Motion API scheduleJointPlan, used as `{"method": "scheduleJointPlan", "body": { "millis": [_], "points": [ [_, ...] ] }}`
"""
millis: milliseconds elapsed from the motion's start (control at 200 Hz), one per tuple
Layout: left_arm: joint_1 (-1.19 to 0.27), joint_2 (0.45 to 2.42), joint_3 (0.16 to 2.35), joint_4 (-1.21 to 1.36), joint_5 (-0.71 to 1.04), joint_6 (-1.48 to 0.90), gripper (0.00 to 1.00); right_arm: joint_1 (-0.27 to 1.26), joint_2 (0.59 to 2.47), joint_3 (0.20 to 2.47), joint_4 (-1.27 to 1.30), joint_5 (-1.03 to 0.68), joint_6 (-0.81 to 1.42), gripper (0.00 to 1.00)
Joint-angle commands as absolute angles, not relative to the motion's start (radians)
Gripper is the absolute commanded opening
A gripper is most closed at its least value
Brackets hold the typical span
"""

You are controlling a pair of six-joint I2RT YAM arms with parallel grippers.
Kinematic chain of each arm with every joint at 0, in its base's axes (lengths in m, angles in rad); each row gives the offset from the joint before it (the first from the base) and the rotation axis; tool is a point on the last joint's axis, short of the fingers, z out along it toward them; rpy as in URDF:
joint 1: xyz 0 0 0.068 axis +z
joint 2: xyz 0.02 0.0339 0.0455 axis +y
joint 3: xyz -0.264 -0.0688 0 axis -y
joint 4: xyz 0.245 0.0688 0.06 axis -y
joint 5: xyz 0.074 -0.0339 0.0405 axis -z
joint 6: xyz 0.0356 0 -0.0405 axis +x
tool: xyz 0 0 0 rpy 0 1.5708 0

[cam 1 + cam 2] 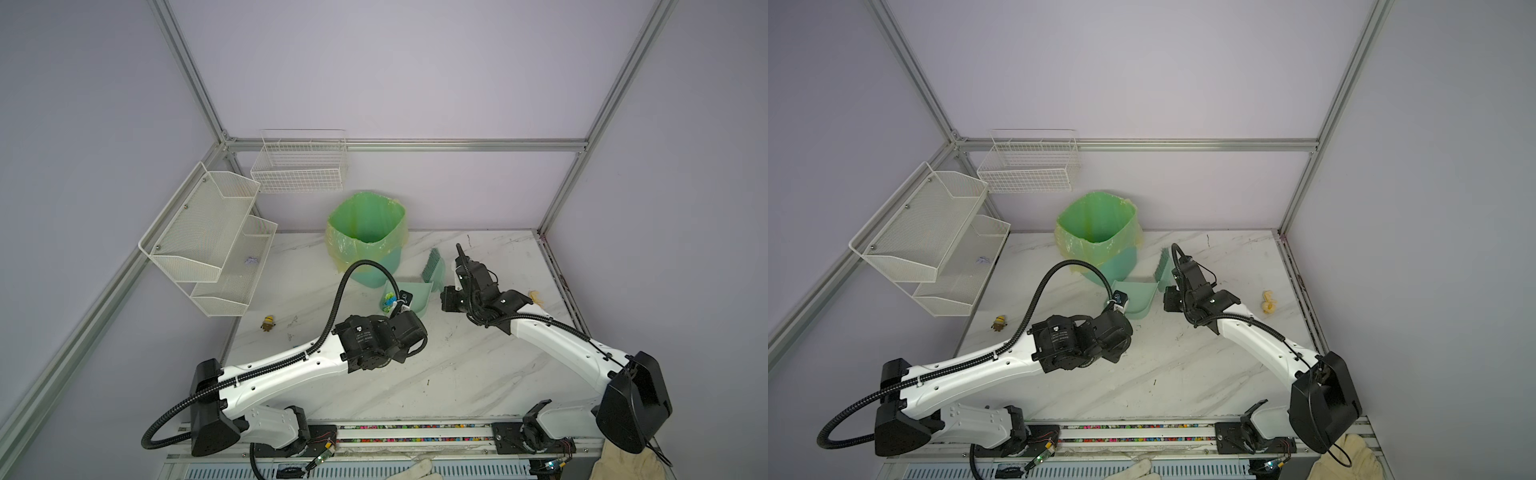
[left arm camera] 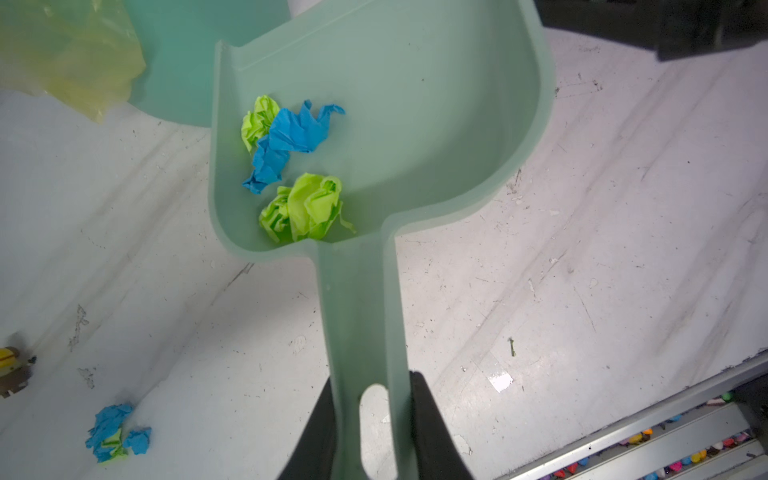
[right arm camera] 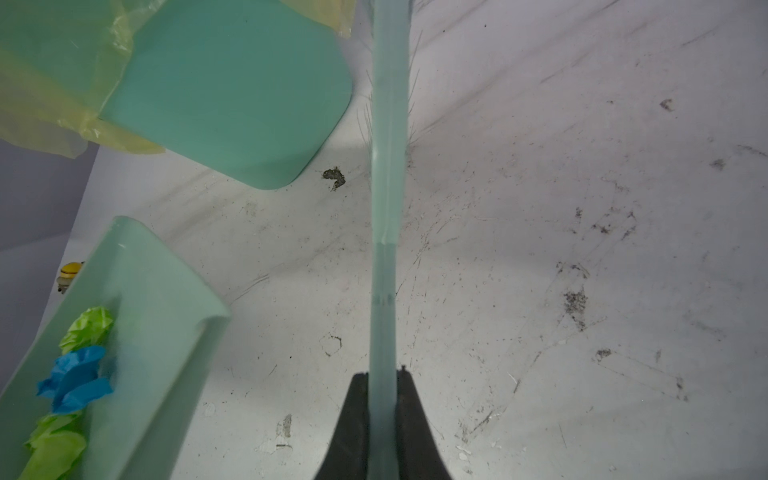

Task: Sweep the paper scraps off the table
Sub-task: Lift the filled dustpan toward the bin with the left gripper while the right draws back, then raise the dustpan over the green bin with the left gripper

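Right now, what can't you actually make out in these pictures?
Hidden: the left gripper, under its wrist in both top views.
Hidden: the loose paper scraps, in top views apparently under the left arm.
Cut off: the brush head, by the right wrist view's edge.
Too small: the purplish bit on the mesh shelf.

Pale lilac walls [image 1: 395, 70] on three sides; even, diffuse light. Aluminium frame rails [image 1: 457, 145] run up the corners and across the back. White mesh shelf unit [image 1: 208, 237] on left wall; white wire basket [image 1: 300, 168] on back wall beside it.
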State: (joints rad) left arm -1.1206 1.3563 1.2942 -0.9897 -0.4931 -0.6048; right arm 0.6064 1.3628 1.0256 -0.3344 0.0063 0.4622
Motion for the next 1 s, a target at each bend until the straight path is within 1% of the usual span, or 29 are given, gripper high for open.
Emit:
{"method": "scheduleJointPlan", "body": {
  "millis": [0,320,385,995],
  "points": [
    [-1.109,1.372,1.436,-0.977,-0.531,-0.534,0.00,0.601,1.321,1.007,-0.278,0.006,0.488,0.00],
    [-1.042,1.404,1.537,-0.976,-0.468,-0.500,0.00,0.601,1.289,0.996,-0.273,0.041,0.474,0.00],
    [-1.030,1.441,1.556,-0.976,-0.455,-0.495,0.00,0.600,1.287,0.996,-0.269,0.043,0.469,0.00],
    [-0.920,1.499,1.743,-0.969,-0.334,-0.407,0.00,0.600,1.271,0.982,-0.231,0.061,0.454,0.00]
  ]
}}
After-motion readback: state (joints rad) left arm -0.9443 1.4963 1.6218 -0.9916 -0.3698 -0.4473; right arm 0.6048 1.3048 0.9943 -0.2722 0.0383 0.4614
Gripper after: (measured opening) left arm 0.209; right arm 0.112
